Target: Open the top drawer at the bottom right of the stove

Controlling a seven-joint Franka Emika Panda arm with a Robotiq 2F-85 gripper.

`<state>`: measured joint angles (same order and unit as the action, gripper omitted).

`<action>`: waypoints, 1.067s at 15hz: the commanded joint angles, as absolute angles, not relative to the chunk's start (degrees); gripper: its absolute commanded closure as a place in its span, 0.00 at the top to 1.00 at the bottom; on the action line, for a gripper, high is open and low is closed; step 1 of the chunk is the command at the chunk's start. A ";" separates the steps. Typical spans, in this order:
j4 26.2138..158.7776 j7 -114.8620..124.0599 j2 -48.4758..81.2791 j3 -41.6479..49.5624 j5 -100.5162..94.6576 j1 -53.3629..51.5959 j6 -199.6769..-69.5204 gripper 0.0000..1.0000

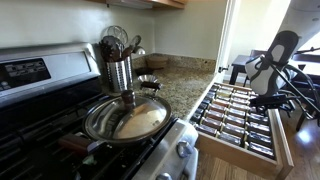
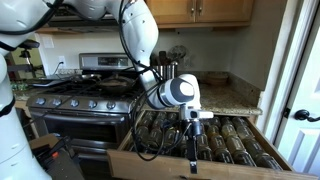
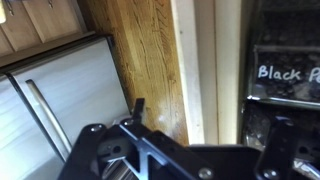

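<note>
The top drawer (image 1: 284,146) is open, far out, next to the stove (image 1: 35,105) and lower than its top. Its front and sides are light wood. Inside I see neat rows of small dark jars. The stove is shiny steel with black grates, round silver knobs and a steel back panel.
</note>
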<state>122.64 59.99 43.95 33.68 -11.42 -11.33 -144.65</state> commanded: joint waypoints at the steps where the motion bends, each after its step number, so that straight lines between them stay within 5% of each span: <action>1: 127.26 60.83 38.10 33.92 -13.94 -12.42 -146.79 1.00; 16: 131.93 58.67 21.22 27.96 -10.55 -5.46 -159.89 1.00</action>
